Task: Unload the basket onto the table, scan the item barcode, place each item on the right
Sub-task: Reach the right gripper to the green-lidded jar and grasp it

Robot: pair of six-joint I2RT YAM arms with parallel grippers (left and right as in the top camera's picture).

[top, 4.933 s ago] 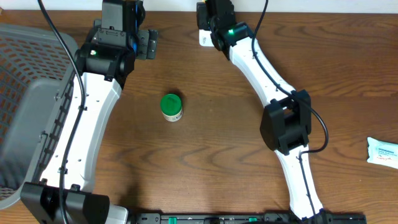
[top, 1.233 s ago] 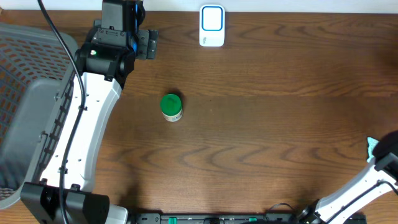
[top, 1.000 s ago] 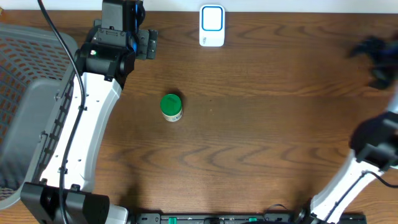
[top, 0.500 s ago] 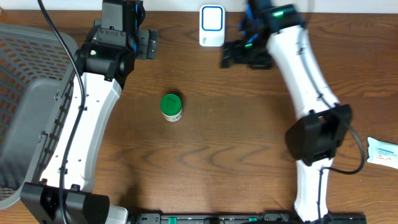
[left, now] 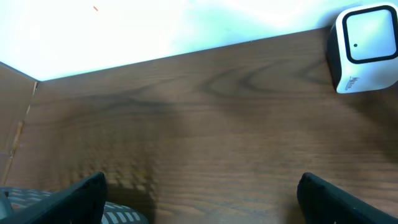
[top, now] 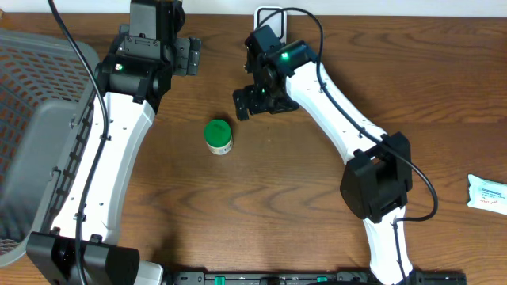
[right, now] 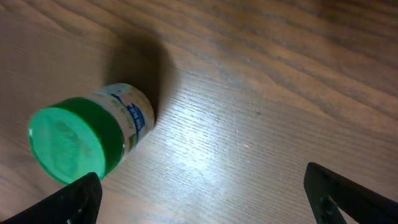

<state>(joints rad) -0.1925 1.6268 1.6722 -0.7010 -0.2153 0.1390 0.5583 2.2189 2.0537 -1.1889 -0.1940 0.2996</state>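
Claw at right (right: 202, 190) gapes wide near jar (right: 93, 140).

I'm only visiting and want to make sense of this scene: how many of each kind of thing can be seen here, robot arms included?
Robot arms: 2 (left arm, right arm)
Green-lidded jar: 1
White scanner: 1
Grey basket: 1
White packet: 1
Total: 6

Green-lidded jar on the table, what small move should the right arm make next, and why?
Probably shift the right gripper over the green-lidded jar and lower it. Its jaws are open, and the jar sits untouched on the table. In the right wrist view the jar is off to one side, not between the jaws.
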